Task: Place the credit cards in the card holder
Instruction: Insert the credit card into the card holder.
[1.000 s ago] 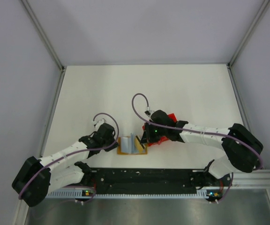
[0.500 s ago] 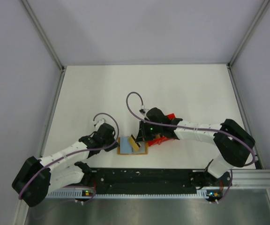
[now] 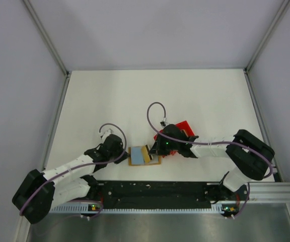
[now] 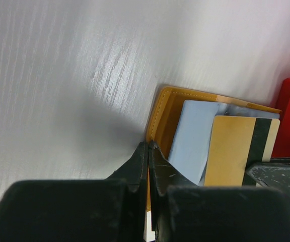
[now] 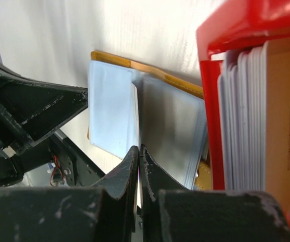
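Stitched leather-like orange card holder (image 4: 160, 108), glossy red plastic tray (image 5: 235, 20).

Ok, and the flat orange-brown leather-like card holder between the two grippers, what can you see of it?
The flat orange-brown leather-like card holder lies open on the white table, close to the red plastic tray. Pale stitching runs along its rim. A light blue plastic sleeve lies on its inside, and a tan card with a dark stripe overlaps that one. The left gripper is shut on its edge; the right gripper, shut on the tan card, holds it over the holder.
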### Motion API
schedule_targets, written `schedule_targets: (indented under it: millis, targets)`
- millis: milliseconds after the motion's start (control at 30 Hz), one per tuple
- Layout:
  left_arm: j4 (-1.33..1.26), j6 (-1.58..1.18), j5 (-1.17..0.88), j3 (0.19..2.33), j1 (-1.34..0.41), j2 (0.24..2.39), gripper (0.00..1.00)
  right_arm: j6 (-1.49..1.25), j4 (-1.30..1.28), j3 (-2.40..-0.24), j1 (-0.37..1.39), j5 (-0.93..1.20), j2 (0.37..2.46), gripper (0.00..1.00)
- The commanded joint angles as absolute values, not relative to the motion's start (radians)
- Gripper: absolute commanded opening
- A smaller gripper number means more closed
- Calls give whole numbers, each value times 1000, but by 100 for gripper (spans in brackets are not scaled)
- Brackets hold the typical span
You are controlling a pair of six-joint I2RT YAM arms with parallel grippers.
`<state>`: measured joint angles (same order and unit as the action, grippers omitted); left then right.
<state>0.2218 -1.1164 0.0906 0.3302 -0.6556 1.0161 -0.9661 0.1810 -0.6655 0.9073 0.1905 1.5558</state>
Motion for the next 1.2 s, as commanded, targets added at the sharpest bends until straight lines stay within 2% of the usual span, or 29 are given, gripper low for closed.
schedule_targets:
  millis: [0,200,300,533,700,867,1167]
  targets:
    - [224,-1146,80,288,-657,1011,0,-1060,287,-638,913,178,1609,0]
    - [212,-1158,74,275,-657,1002,0,-1072,301,-630,916,163,1647,0]
    - [210,-1163,74,276,-657,1000,0,-1072,229,-657,923,121,1657,0]
    - [167,-1172,51,268,-658,1009,0,-1083,224,-696,930,156,1709,0]
    - [256,-1140,119,296,-658,999,0,-1072,158,-755,922,163,1697,0]
    - [318,-1127,184,304,-658,966,0,-1135,129,-692,919,153,1629,0]
    - [267,-1146,163,288,-658,986,0,-1216,146,-701,969,143,1700,0]
